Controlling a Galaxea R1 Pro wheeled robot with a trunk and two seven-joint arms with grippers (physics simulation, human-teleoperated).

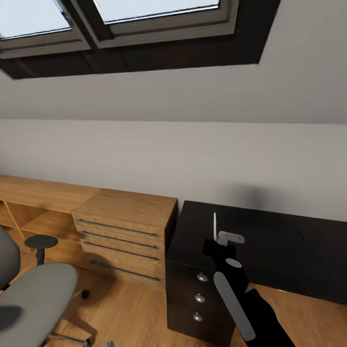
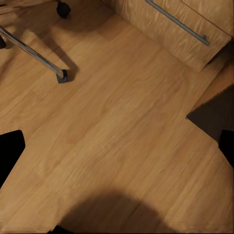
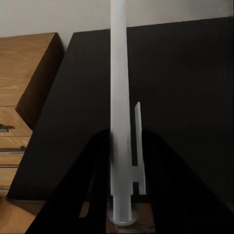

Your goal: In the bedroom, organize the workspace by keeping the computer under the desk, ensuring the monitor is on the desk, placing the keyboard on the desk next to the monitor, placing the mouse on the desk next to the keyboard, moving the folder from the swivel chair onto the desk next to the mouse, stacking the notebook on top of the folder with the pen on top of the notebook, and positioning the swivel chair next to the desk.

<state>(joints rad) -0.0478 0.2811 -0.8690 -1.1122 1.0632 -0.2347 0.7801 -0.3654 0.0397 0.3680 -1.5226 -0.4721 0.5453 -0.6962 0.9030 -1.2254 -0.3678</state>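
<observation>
The right tool was clenched on the pen, which stood upright between its black fingers above the near left end of the counter. In the right wrist view the pen rose as a pale shaft straight out from between the two dark fingers, over the counter's glossy black top. Below the counter's left end sat its black drawer unit with three silver knobs. Just beside that unit stood the light wooden dresser, against the white wall. The swivel chair was well apart from the counter, on the wooden floor. The left tool hung over that floor, its two dark fingertips spread wide and grasping nothing, near a chrome leg of the chair's base.
</observation>
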